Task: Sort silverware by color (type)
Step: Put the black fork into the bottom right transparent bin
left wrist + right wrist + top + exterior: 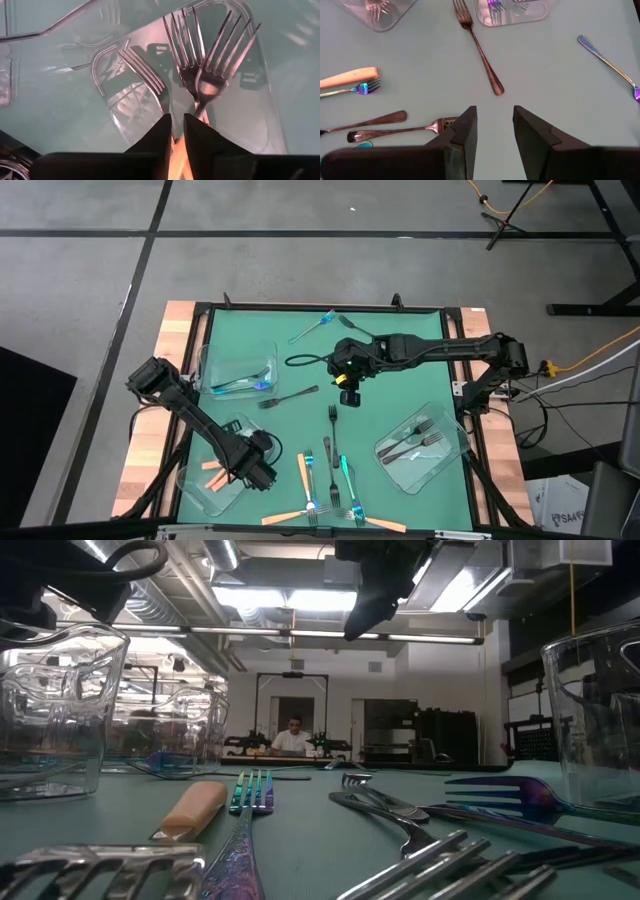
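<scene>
Forks (210, 65) with orange handles lie in a clear tray (260, 115) just past the left gripper (177, 131), its jaws slightly parted. Right gripper (494, 122) hovers open above a dark fork (479, 50). Slim, stiff, slippery, each likely grips best mid-handle.

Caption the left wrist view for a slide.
Left gripper over the clear tray, jaws slightly apart above orange-handled forks lying inside.

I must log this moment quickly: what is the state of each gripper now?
Left gripper: over the tray of orange-handled forks, fingers slightly parted; holding or not, cannot be told.
Right gripper: open, empty, above the mat.
</scene>
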Tool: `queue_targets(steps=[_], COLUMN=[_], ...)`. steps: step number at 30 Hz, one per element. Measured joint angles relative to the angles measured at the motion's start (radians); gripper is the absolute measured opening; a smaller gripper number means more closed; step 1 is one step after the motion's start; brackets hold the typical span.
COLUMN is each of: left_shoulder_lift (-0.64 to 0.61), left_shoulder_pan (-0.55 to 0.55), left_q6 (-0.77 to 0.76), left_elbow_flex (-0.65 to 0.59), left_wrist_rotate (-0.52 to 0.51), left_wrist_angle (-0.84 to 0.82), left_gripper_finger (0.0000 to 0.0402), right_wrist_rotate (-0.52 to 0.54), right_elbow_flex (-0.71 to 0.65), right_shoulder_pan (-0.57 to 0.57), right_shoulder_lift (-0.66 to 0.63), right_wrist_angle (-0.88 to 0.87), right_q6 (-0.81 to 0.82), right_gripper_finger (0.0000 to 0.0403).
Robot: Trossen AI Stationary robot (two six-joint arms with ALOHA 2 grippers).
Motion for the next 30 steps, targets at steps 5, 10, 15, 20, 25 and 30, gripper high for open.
queue_targets(steps=[5, 10, 15, 20, 25, 30], left_shoulder_lift=[0.000, -0.011, -0.058, -0.136, -0.210, -0.263], left_shoulder_pan=[0.000, 0.000, -0.003, -0.003, -0.003, -0.003], left_q6=[0.000, 0.000, -0.001, -0.017, -0.018, -0.019], left_elbow_flex=[0.000, 0.000, 0.000, 0.000, 0.000, 0.000], left_wrist_rotate=[0.009, 0.069, 0.093, 0.087, 0.081, 0.032], left_wrist_angle=[-0.001, -0.024, -0.050, -0.051, -0.051, -0.051], left_gripper_finger=[0.0057, 0.0059, 0.0059, 0.0059, 0.0059, 0.0059], right_wrist_rotate=[0.000, 0.000, -0.001, -0.078, -0.079, -0.022], right_elbow_flex=[0.000, 0.000, 0.000, 0.000, 0.000, 0.000], right_shoulder_pan=[0.000, 0.000, 0.000, 0.001, 0.043, 0.123], right_shoulder_lift=[0.000, 0.000, 0.000, 0.000, 0.000, 0.000], right_wrist_angle=[0.000, 0.000, 0.000, 0.000, 0.008, 0.028], right_q6=[0.000, 0.000, -0.003, 0.001, 0.014, 0.135], right_gripper_finger=[0.0113, 0.0113, 0.0113, 0.0113, 0.0113, 0.0113])
